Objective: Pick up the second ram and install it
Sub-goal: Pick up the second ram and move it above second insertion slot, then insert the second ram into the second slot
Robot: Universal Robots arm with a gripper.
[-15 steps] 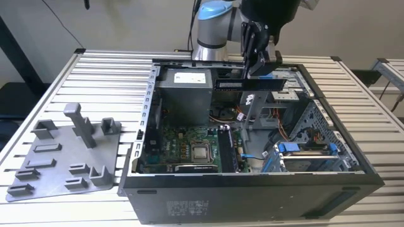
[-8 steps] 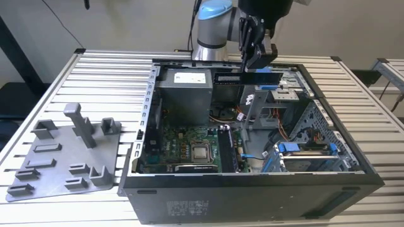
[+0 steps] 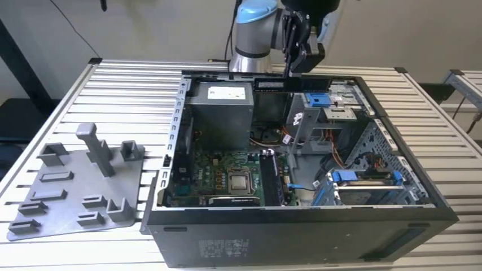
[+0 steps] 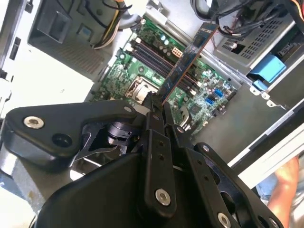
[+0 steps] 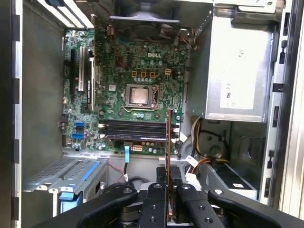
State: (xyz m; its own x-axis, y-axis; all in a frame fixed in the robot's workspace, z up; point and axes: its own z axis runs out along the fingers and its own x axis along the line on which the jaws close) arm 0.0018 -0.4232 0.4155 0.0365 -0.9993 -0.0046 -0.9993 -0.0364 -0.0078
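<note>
Table (image 3: pixel 128 84) — ribbed metal, tray (image 3: pixel 71 189) — matt plastic

Near end of second ram (image 4: pixel 186 64) hidden inside the pincer (image 4: pixel 156 105)

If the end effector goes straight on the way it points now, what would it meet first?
Probably the memory slots on the motherboard: the second ram, held in the end effector, points down toward them. Depth is unclear.

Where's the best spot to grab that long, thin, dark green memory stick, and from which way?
Pinch the memory stick by its two flat faces at the middle of its top edge, from above, as the black gripper does; it's thin and lies level.
</note>
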